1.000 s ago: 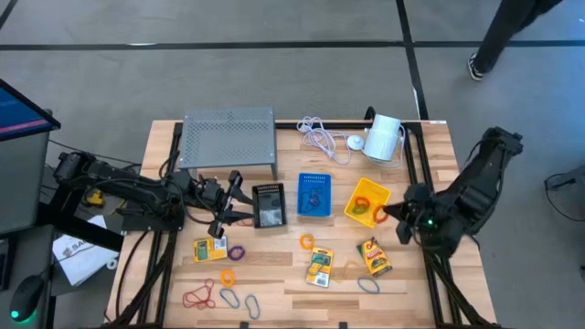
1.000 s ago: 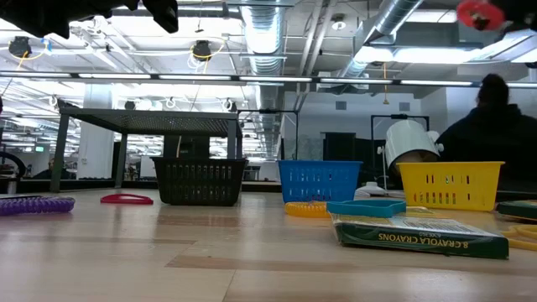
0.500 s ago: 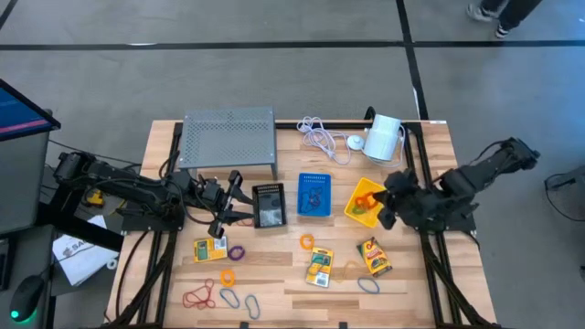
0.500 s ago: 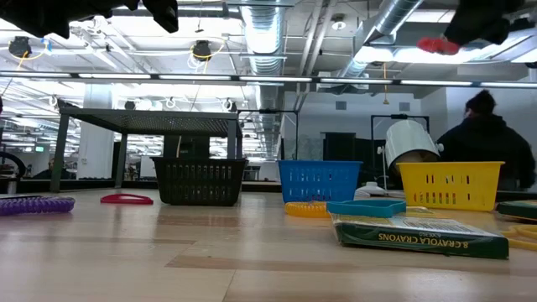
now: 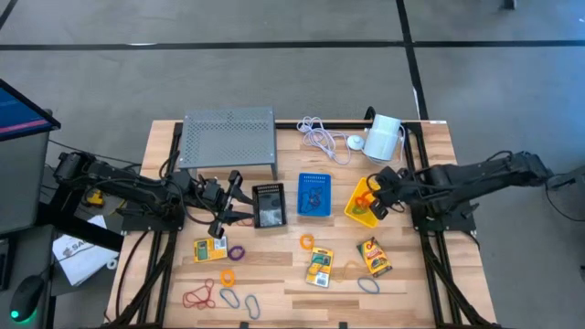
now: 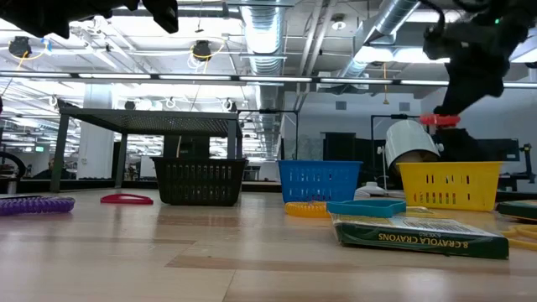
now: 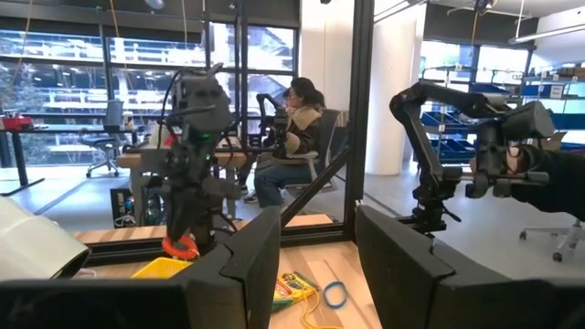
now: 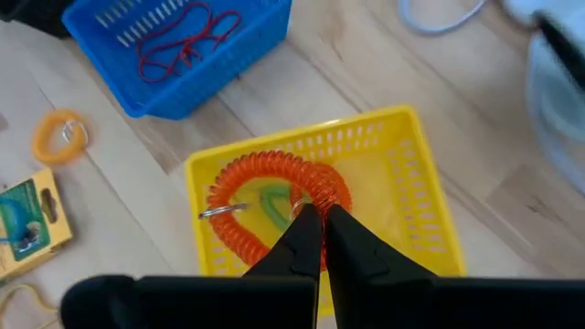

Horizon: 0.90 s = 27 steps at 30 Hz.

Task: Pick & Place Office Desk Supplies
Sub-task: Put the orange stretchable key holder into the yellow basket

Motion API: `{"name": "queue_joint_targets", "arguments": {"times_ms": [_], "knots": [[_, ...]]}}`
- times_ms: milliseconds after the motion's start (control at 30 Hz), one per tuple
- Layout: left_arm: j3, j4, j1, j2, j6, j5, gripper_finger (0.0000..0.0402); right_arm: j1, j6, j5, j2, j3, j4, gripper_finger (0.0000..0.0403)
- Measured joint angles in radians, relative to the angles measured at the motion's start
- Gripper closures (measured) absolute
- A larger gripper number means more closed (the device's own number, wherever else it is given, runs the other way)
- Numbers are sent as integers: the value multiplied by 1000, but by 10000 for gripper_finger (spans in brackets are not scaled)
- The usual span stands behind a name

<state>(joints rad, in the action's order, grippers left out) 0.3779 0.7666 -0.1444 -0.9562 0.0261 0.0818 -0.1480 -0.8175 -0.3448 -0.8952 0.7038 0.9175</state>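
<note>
An orange-red coiled loop [image 8: 274, 196] hangs over the yellow bin [image 5: 364, 208], with my right gripper [image 8: 317, 224] shut on it. In the low view the loop [image 6: 440, 120] is above the bin's rim [image 6: 453, 168]. A green loop [image 8: 271, 201] lies inside that bin. The blue bin [image 5: 315, 196] holds red loops, and the black bin [image 5: 269, 206] stands to its left. My left gripper [image 5: 243, 205] waits open beside the black bin with nothing between its fingers [image 7: 233, 274]. Yellow card packets [image 5: 210, 249] [image 5: 319, 265] [image 5: 374, 256] and several loose loops [image 5: 198, 296] lie toward the near edge. My right gripper pinches the coiled loop at one spot on its coil [image 8: 322, 189] between its two fingertips. The fingers slant down from above, coming from the table's right. The loop hangs below them, clear of the yellow bin's rim.
A grey mesh stand [image 5: 228, 139] fills the far left. A coiled white cable [image 5: 320, 137] and a white cylinder device [image 5: 384, 137] lie at the far right. People sit beyond the table [image 7: 292, 137]. Bare wood shows between the packets.
My right gripper, still shut on the orange-red loop, has swung toward the table's left and come down, tipping more steeply downward. The loop now hangs just above the yellow bin instead of high over the bin's right side.
</note>
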Motion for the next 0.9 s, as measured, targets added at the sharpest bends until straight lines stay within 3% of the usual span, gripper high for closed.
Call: {"name": "queue_joint_targets", "arguments": {"times_ms": [300, 900], "knots": [[0, -4, 0, 0, 0, 0, 262, 118, 67, 111, -9, -85, -63, 403], [0, -26, 0, 0, -2, 0, 262, 165, 114, 151, -9, -91, -75, 403]]}}
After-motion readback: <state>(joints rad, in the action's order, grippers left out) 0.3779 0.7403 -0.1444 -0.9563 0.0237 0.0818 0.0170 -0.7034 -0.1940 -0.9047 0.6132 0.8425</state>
